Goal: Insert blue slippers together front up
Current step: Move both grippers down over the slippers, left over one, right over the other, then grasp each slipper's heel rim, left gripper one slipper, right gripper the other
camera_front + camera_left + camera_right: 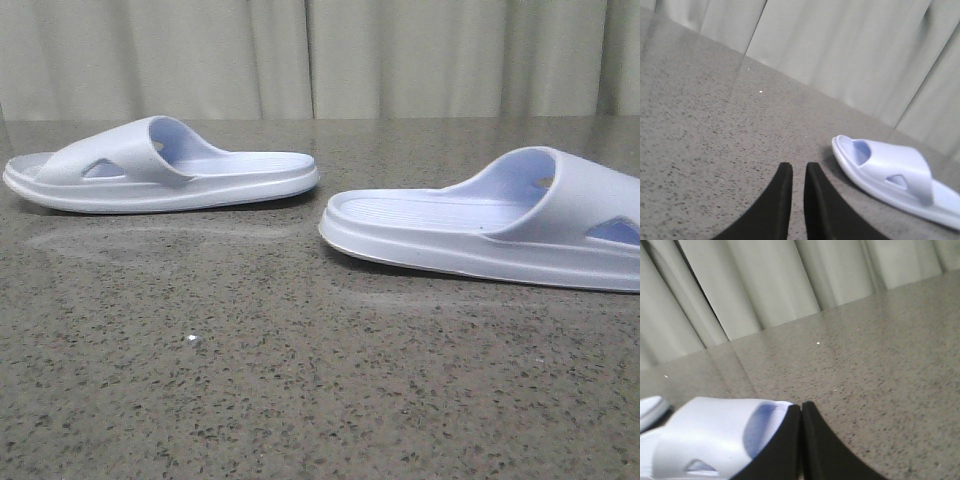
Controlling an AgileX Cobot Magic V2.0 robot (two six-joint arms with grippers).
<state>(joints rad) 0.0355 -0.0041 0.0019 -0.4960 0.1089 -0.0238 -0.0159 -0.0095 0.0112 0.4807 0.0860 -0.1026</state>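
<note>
Two pale blue slippers lie flat on their soles on a speckled grey stone counter (300, 400), well apart from each other, with a pleated pale curtain (320, 55) hanging behind the counter's far edge.

The left slipper (160, 165) sits toward the far left part of the counter, lying crosswise, its strap and toe end toward the left edge and its heel pointing toward the middle. The right slipper (490, 225) lies nearer the front and toward the right edge, also crosswise, heel toward the middle and strap toward the right, so the two heels face each other across a bare gap. Its toe end runs out of the front view. Each strap has a triangular cut-out in its side, and the right slipper's footbed is ribbed.

In the left wrist view, the left claw (794, 172) is nearly clenched, its black fingers (775, 205) a narrow slit apart with nothing between them; the left slipper (895, 177) lies near it, not touching.

In the right wrist view, the right claw (801, 410) is clenched on nothing, fingers pressed together, just beside the strap of the right slipper (715, 440); whether they touch cannot be told.
</note>
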